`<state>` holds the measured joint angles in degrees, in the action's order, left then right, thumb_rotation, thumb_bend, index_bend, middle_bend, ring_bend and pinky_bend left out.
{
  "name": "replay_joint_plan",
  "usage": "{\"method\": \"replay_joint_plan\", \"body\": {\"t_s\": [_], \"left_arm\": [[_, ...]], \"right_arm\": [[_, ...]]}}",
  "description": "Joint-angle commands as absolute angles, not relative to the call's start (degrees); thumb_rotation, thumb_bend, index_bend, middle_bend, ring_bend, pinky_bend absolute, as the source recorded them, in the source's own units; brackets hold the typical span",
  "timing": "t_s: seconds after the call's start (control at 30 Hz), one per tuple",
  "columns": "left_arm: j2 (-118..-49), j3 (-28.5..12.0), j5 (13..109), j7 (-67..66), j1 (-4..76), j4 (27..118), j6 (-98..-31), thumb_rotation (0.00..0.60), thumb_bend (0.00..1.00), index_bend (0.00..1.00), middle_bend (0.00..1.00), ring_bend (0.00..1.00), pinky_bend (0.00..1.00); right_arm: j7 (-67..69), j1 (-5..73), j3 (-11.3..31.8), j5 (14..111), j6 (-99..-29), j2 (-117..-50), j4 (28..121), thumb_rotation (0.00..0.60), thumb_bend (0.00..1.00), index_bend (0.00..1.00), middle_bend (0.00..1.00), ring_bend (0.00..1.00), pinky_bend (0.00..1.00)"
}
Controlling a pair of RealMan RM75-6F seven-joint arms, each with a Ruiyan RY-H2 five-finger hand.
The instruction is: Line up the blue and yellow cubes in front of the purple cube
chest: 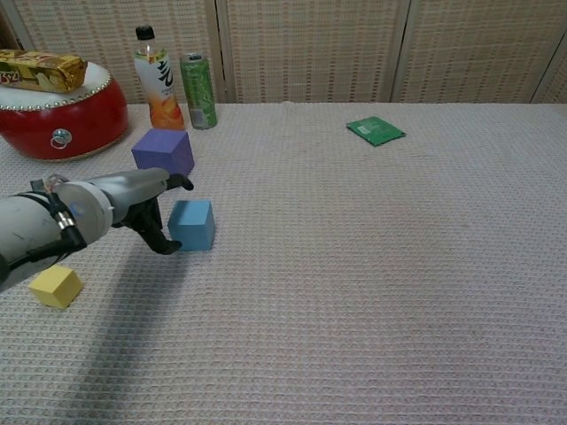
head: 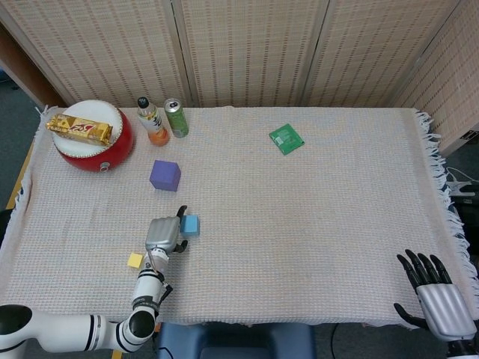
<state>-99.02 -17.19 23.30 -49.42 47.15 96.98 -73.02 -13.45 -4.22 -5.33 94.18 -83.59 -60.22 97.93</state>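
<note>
The purple cube (head: 165,175) (chest: 164,152) stands left of the table's middle. The light blue cube (head: 190,224) (chest: 192,224) sits a little nearer the front. My left hand (head: 165,235) (chest: 142,202) is right beside the blue cube's left side, fingers apart, with fingertips at the cube's edge; it grips nothing that I can see. The small yellow cube (head: 135,260) (chest: 55,286) lies alone at the front left. My right hand (head: 435,293) is held above the table's front right corner, fingers spread and holding nothing.
A red drum (head: 93,138) (chest: 55,111) with a snack bar on top stands at the back left. An orange drink bottle (head: 153,122) (chest: 158,80) and a green can (head: 177,117) (chest: 198,90) stand behind the purple cube. A green packet (head: 286,138) (chest: 376,130) lies at the back centre.
</note>
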Motion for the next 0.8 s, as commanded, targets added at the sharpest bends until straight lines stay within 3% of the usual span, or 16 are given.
{"method": "replay_joint_plan", "body": {"t_s": [0.03, 0.2, 0.43, 0.8], "left_arm": [[-99.9, -16.9, 24.6, -48.6, 47.5, 95.6, -73.1, 0.600, 0.37, 0.14, 1.00, 1.00, 1.00], [-100.9, -16.7, 26.5, -47.1, 47.6, 93.7, -73.4, 0.600, 0.37, 0.30, 1.00, 1.00, 1.00], [-101.6, -16.2, 28.1, -46.0, 47.5, 91.9, -73.1, 0.600, 0.37, 0.40, 1.00, 1.00, 1.00], [-98.8, -16.3, 28.4, -47.6, 47.2, 93.6, -73.9, 0.600, 0.38, 0.43, 1.00, 1.00, 1.00]], "right_arm": [[-13.5, -4.2, -5.5, 94.3, -83.6, -60.1, 98.0, 0.462, 0.02, 0.00, 0.00, 0.00, 0.00], [-13.2, -4.4, -5.6, 94.4, -84.1, -59.8, 98.2, 0.462, 0.03, 0.00, 0.00, 0.00, 0.00], [-13.2, -4.2, -5.8, 94.0, -83.7, -59.6, 98.5, 0.462, 0.02, 0.00, 0.00, 0.00, 0.00], [-14.1, -4.1, -5.8, 92.8, -83.1, -59.4, 98.9, 0.462, 0.02, 0.00, 0.00, 0.00, 0.00]]}}
